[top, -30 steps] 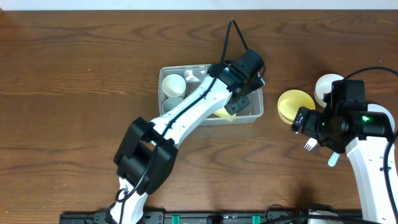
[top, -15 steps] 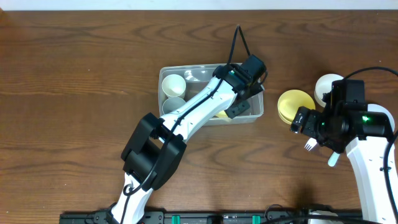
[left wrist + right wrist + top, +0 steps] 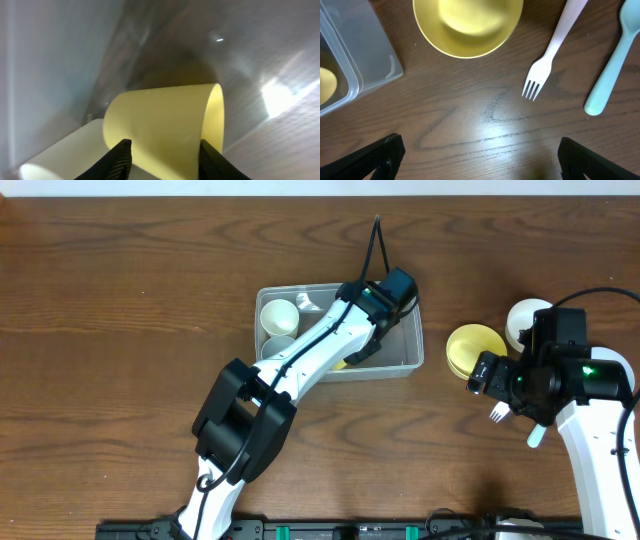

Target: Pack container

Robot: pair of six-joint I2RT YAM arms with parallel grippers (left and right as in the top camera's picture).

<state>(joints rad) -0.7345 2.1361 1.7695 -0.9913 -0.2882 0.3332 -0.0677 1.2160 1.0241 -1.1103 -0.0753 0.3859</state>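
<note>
Risk first: your left gripper [image 3: 165, 150] is clamped on a yellow cup [image 3: 160, 115], held sideways inside the container [image 3: 408, 350] at mid-table. Release at this tilt and the cup may roll or jam against the wall. Right gripper [image 3: 480, 152] hangs with jaws wide apart, right of the container. Its wrist view shows fork [image 3: 547, 55] and spoon [image 3: 607, 70] clearly. Overhead, the arm covers most of both.

Overhead top-down over table [image 3: 120, 330]; wrist views close, container [image 3: 406, 346] in all.
</note>
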